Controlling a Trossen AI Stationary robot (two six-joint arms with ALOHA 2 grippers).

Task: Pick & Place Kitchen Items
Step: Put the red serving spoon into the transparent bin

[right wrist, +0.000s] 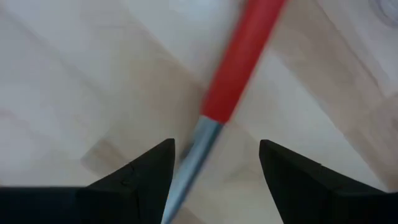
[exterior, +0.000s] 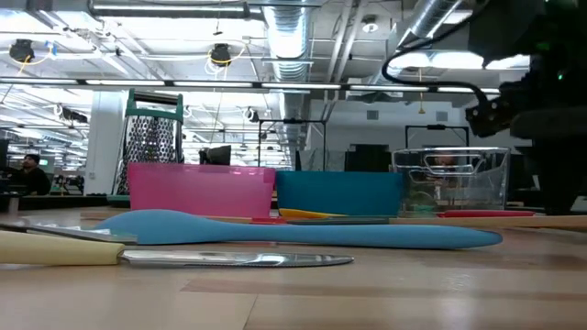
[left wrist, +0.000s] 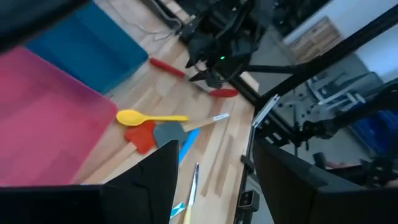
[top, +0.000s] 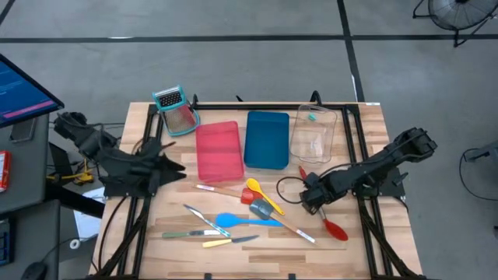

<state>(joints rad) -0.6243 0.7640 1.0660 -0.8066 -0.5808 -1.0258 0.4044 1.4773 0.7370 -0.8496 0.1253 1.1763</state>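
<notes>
The kitchen items lie flat on the wooden table (top: pixel 358 249): a long red spoon (top: pixel 334 229), a yellow spoon (top: pixel 261 192), a blue spoon (top: pixel 237 221), a red spatula (top: pixel 247 196), a grey spatula (top: pixel 272 214) and slim knives (top: pixel 204 220). My right gripper (top: pixel 311 200) points down over the red spoon. It is open, one finger on each side of the spoon's metal shaft (right wrist: pixel 194 158), just below the red handle (right wrist: pixel 239 68). My left gripper (left wrist: pixel 214 180) is open and holds nothing, raised at the table's left (top: pixel 173 165).
A pink tray (top: pixel 218 150), a blue tray (top: pixel 266 140) and a clear tray (top: pixel 313 134) stand side by side at the back. A teal-framed grater (top: pixel 175 109) stands at the back left. Black frame rails run along the table's left and right edges.
</notes>
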